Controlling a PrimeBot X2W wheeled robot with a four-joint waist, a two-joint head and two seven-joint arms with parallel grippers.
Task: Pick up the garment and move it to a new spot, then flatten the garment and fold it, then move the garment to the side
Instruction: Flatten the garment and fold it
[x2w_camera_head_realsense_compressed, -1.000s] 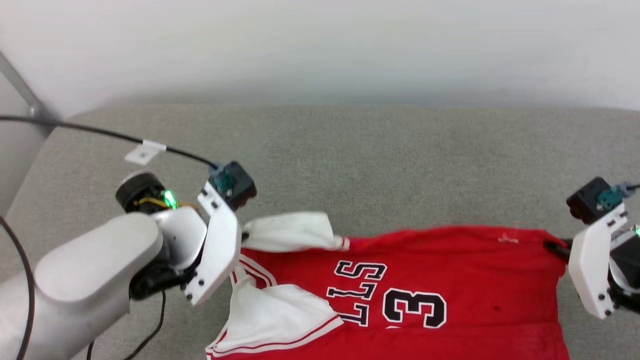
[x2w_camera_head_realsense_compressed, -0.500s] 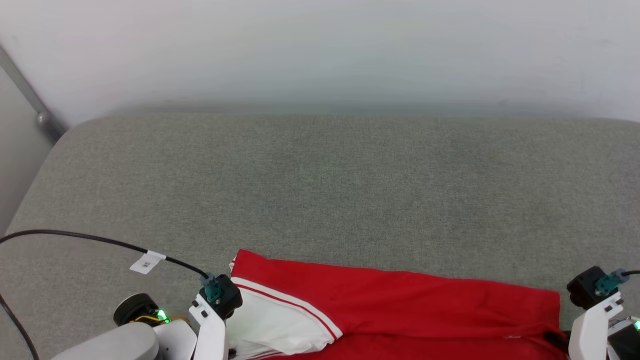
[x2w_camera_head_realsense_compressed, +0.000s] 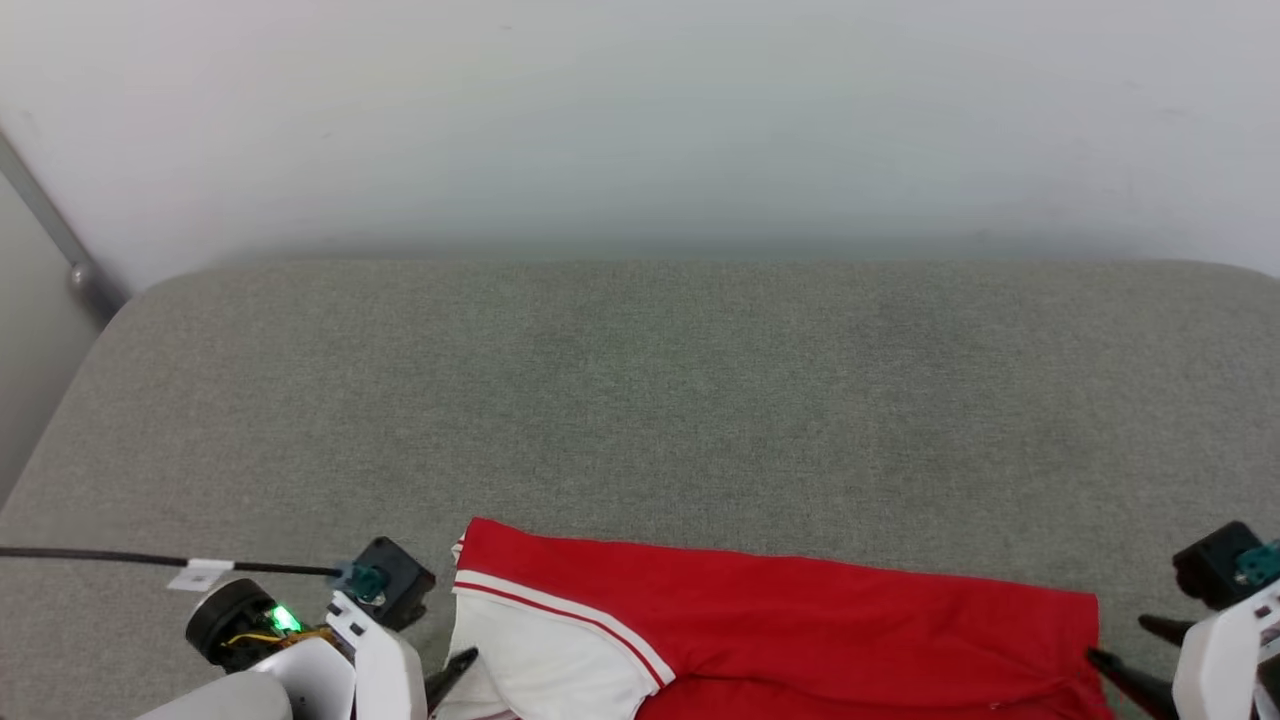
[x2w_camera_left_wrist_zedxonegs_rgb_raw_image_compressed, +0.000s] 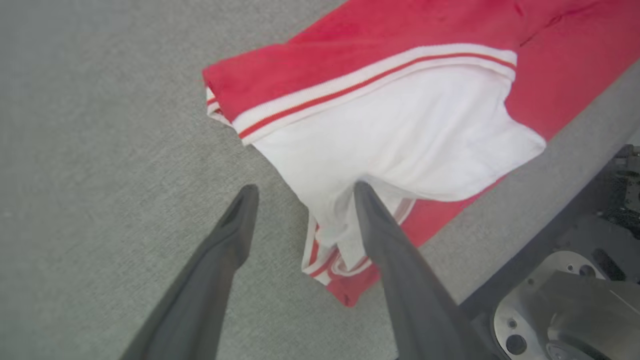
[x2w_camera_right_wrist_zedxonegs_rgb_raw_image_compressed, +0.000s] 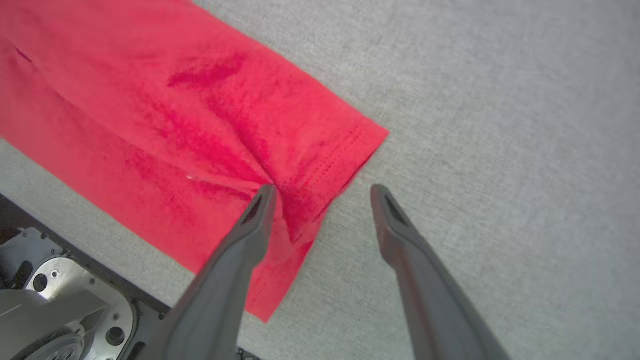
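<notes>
The grey padded surface (x2w_camera_head_realsense_compressed: 640, 400) carries the garment (x2w_camera_head_realsense_compressed: 800, 630) along its near edge, doubled into a long band, seemingly one fold made. The left gripper (x2w_camera_left_wrist_zedxonegs_rgb_raw_image_compressed: 300, 192) at the sleeve end and the right gripper (x2w_camera_right_wrist_zedxonegs_rgb_raw_image_compressed: 322, 192) at the hem corner stand spread, gripping nothing

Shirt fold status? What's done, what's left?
Done: the garment lies spread on the grey cushion, apparently doubled over once, with two layers showing at the hem. In hand: nothing; the left gripper is open at the white sleeve and the right gripper is open at the hem corner. Left: probably smoothing the creases, any further folds, then moving it aside.
</notes>
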